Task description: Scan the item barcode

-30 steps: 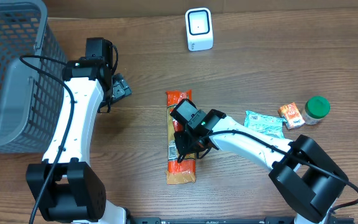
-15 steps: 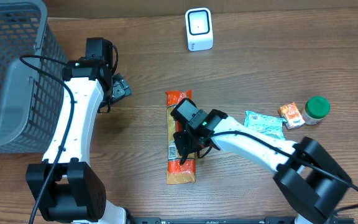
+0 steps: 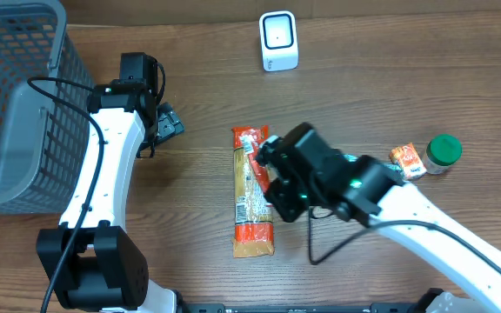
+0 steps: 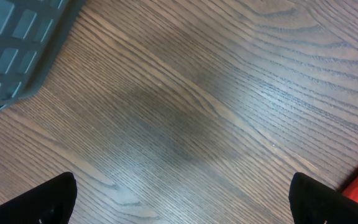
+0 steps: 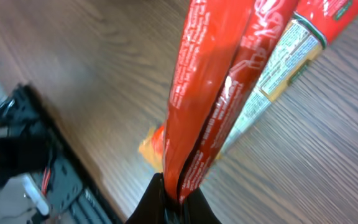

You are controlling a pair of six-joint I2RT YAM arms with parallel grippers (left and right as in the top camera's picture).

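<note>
Red-and-orange packet [image 3: 250,228] lies mid-tabletop, a separate slim red packet held above it by the right gripper [image 5: 174,198], jaws closed tight; the white label [image 3: 245,205] has print too small to read. Left gripper [image 4: 182,205] stands spread wide, holding nothing, near the basket [image 3: 16,104].

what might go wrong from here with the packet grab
1. The right gripper holds the slim red packet only by its end, so it may slip or tear when moved.
2. The packet is long; its free end may sag or drag on the way to the scanner.
3. Gripped by the end, it may twist, turning its print away from the scanner.
</note>
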